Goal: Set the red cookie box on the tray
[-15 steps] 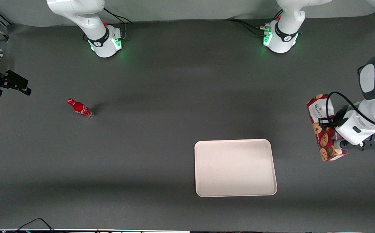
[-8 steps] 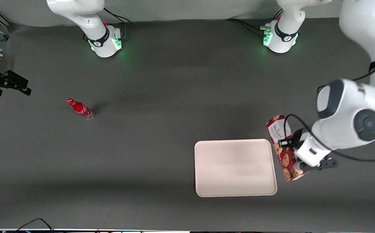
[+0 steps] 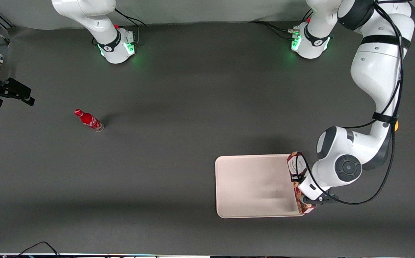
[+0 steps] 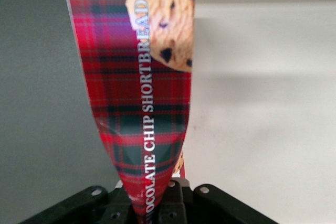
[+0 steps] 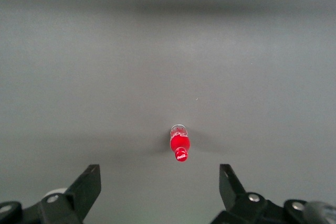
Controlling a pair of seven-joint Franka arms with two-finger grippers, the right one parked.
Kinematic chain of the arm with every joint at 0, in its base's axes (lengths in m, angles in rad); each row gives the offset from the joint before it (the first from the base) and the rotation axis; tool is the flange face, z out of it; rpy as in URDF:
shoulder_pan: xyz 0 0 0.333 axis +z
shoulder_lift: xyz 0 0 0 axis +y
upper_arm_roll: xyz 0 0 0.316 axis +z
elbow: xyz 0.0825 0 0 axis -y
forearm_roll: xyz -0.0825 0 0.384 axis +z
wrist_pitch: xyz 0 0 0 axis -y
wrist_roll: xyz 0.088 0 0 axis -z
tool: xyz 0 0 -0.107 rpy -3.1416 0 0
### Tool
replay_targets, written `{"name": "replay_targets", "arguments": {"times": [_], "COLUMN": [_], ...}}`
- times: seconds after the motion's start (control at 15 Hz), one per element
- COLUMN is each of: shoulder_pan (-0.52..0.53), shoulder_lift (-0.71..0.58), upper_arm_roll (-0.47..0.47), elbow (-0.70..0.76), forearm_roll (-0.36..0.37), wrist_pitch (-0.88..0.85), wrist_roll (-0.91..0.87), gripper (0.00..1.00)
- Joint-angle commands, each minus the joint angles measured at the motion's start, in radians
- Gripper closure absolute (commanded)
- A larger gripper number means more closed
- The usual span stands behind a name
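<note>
1 gripper grasps the box by its broad faces near mid-length, holding it over the tray edge nearest the working arm. Light, stiff cardboard, I judge; it dents if squeezed hard. Dark matte table; a bottle stands well apart.

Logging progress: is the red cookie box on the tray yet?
Not yet. The gripper holds the red cookie box above the tray, at its edge toward the working arm; the wrist view shows it overhanging that rim.
</note>
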Motion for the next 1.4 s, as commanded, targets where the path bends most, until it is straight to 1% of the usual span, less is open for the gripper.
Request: {"name": "replay_targets", "arguments": {"times": [0.0,0.2,0.4,0.47,0.6,0.67,0.73,0.87,0.93,1.0,1.07,1.13,1.27,1.33], "shoulder_pan": [-0.01,-0.005,0.007,0.019,0.037,0.05,0.056,0.057,0.059,0.061,0.061,0.061,0.061,0.059], "shoulder_lift": [0.018,-0.004,-0.083,-0.125,-0.217,-0.251,-0.278,-0.361,-0.408,-0.462,-0.538,-0.639,-0.857,-0.942], "upper_arm_roll": [-0.003,-0.004,-0.01,-0.012,-0.001,-0.001,0.011,0.066,0.1,0.141,0.172,0.19,0.245,0.267], "elbow": [0.042,0.042,0.051,0.053,0.067,0.082,0.105,0.105,0.087,0.047,-0.034,-0.164,-0.472,-0.598], "forearm_roll": [0.057,0.049,0.043,0.02,-0.061,-0.083,-0.083,-0.101,-0.135,-0.17,-0.183,-0.184,-0.206,-0.222], "wrist_pitch": [0.008,-0.027,-0.212,-0.28,-0.398,-0.467,-0.55,-0.656,-0.693,-0.734,-0.739,-0.703,-0.531,-0.445], "wrist_roll": [-0.022,-0.02,-0.011,-0.009,0.024,0.07,0.128,0.217,0.245,0.276,0.314,0.337,0.365,0.391], "gripper": [0.01,0.0,0.0,0.0,0.0,0.0,0.0,0.0,0.0,0.0,0.0,0.0,0.0,0.0]}}
